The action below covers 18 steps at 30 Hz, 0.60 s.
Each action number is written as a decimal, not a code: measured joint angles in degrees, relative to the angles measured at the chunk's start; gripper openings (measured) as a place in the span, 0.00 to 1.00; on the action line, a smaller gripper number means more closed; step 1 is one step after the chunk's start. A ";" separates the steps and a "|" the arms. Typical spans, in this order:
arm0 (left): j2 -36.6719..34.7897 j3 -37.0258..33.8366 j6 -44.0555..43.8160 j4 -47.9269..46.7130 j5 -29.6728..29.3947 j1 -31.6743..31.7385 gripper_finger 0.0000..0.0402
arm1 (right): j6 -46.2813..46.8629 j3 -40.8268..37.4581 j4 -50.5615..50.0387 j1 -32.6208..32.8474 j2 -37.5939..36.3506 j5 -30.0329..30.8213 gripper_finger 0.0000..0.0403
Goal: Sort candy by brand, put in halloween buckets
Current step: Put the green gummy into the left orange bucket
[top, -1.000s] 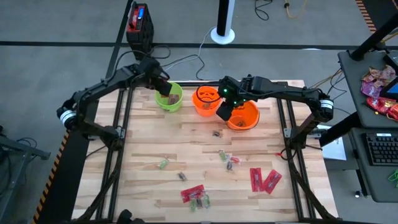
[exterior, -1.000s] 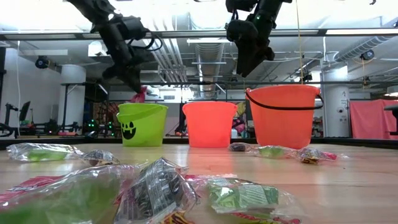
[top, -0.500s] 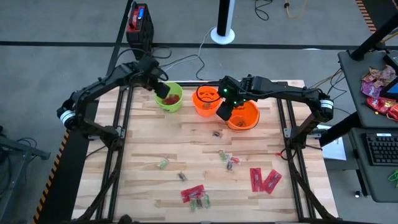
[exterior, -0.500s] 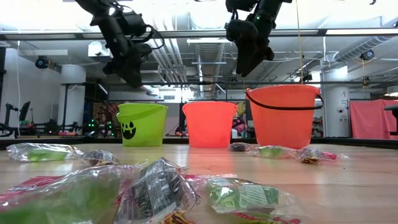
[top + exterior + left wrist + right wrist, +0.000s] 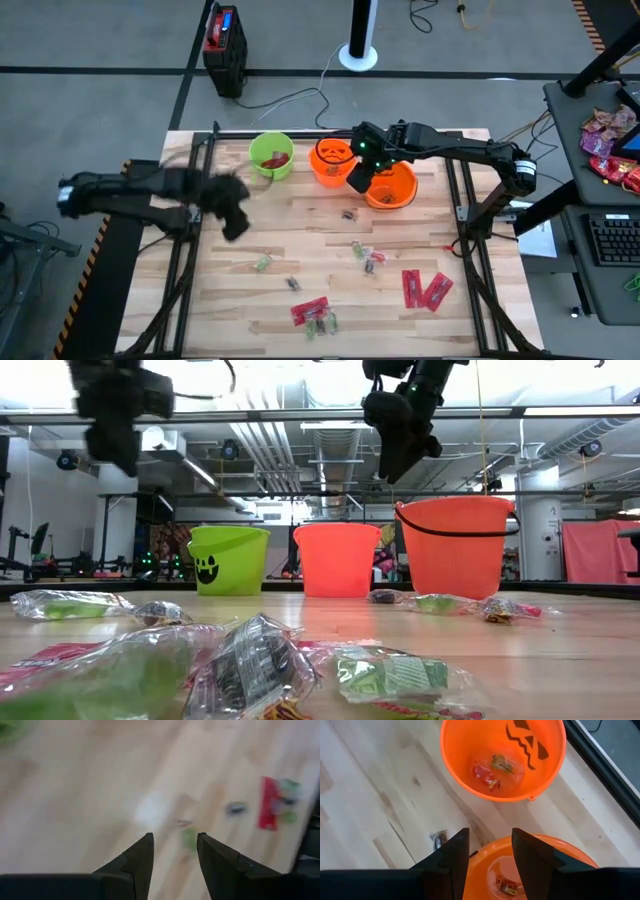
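The halloween buckets stand in a row at the table's far side: a lime green one [image 5: 271, 155] with a red piece inside, an orange jack-o'-lantern one [image 5: 331, 160], and a wider orange one [image 5: 392, 185]. Candy lies loose on the wood: red packets [image 5: 420, 288], green-and-red pieces [image 5: 358, 248] and dark minis [image 5: 348, 213]. My left gripper [image 5: 235, 215] hangs blurred over the table's left part, open and empty [image 5: 175, 840]. My right gripper [image 5: 490, 837] is held open and empty above the wide bucket's rim [image 5: 520, 870].
A red-and-black boxy unit [image 5: 223, 35] stands on the floor beyond the table, with a white post base [image 5: 357, 55] next to it. Bare wood lies between the buckets and the candy. A side desk [image 5: 600, 150] with pink bags stands at the right.
My left gripper has let go of a red piece, which now lies in the green bucket. It has moved away from the bucket and swung fast toward the table's left and near side.
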 joint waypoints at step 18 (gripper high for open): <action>11.43 -22.37 -32.45 30.51 -23.89 -34.63 0.40 | 3.59 0.00 2.06 0.00 -0.07 -0.45 0.35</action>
